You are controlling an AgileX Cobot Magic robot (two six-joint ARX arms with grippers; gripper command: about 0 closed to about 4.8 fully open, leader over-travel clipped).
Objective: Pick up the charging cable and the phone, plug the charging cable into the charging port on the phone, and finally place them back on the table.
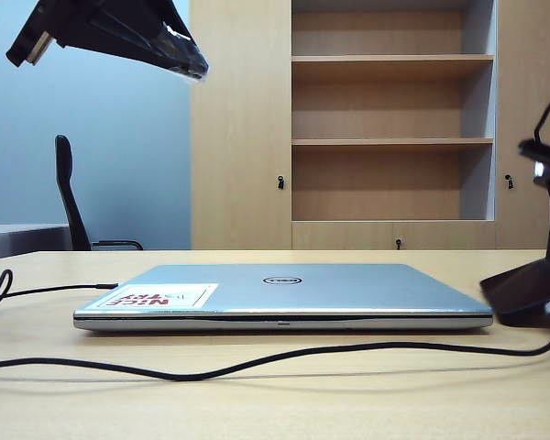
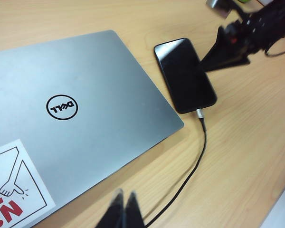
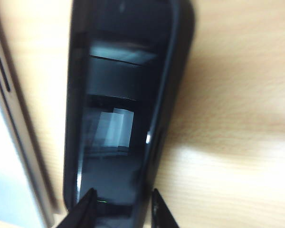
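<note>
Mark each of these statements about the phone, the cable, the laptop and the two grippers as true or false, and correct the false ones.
1. The charging cable is plugged into the phone. True.
2. The phone rests on top of the laptop. False: it lies on the table beside the laptop.
3. The laptop lid is closed. True.
4. The left gripper is clamped on the cable. False: its jaws are shut on nothing, up above the laptop's corner.
5. The right gripper has its jaws apart, one on each side of the phone's end. True.
6. The phone's screen shows a bright picture. False: it is dark.
</note>
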